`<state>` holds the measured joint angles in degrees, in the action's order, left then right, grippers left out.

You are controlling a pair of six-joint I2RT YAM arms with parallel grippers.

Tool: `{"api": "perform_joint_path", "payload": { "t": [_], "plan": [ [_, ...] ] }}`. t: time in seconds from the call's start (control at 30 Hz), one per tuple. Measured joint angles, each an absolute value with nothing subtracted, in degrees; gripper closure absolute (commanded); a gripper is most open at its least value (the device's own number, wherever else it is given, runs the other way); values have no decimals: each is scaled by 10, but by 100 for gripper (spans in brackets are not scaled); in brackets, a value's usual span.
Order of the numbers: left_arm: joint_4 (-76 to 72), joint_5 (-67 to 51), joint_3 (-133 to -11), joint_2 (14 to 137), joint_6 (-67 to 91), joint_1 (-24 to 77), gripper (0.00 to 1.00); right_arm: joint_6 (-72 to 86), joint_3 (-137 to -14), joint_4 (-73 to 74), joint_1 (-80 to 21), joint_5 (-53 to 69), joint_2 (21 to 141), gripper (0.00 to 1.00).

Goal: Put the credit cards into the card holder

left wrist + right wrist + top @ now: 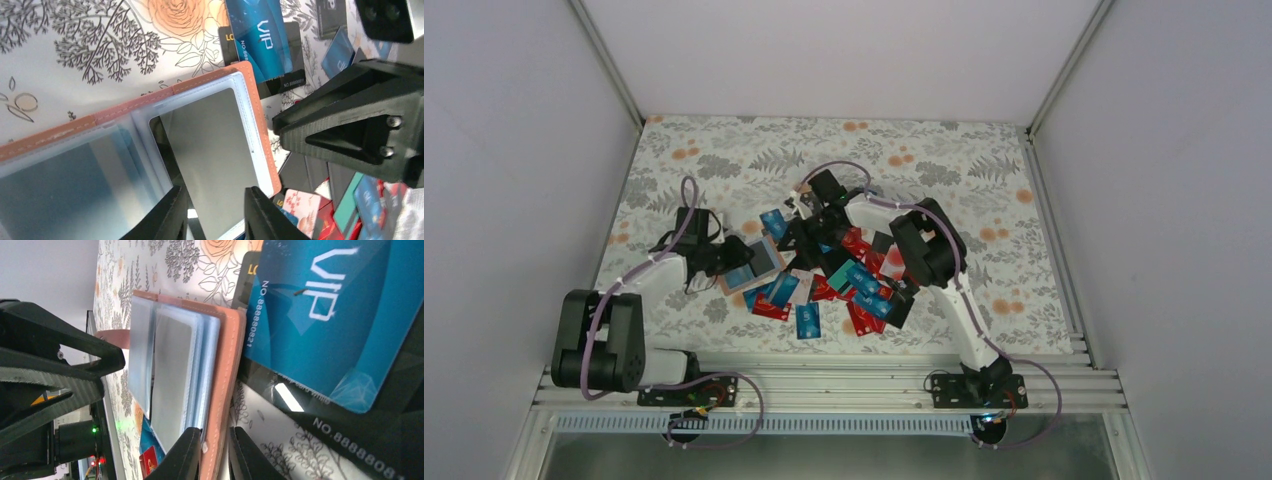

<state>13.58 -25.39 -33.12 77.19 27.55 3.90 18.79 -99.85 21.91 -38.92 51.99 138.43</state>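
Card holder (752, 262) lies open on the tablecloth (724, 160), just L of the card pile (856, 285). R gripper (215, 435): jaws nearly together, around the holder's tan cover edge but not clamped on it. L gripper (215, 192): jaws apart, sitting over the top clear sleeve (210, 145) at the holder's near edge, gripping nothing I can see. My guess is it's placed to keep that page flat w/ the slot reachable.

Blue VIP card (330, 315) lies on a black card (350, 440), which butts the holder's far corner.

Hard to tell:
- The sleeve looks to hold 1 card, but glare kills the print.
- Slot mouths not visible, and filled count unknown.
- Holder's other half is washed out and cut off in L wrist view.
- Top view: arms cover the holder's edges, and the pile is too small to count.
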Motion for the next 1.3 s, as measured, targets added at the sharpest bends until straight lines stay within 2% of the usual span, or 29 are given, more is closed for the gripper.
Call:
{"api": "perform_joint_path", "payload": {
  "t": [0.1,0.4,1.3],
  "plan": [
    [145,-237,-336,766,275,48,84,187,-989,219,-389,520,1371,77],
    [150,-207,-335,787,277,67,97,188,-983,217,-390,529,1351,73],
    [107,-197,-328,827,277,82,98,188,-988,222,-415,542,1372,71]
  ]
}}
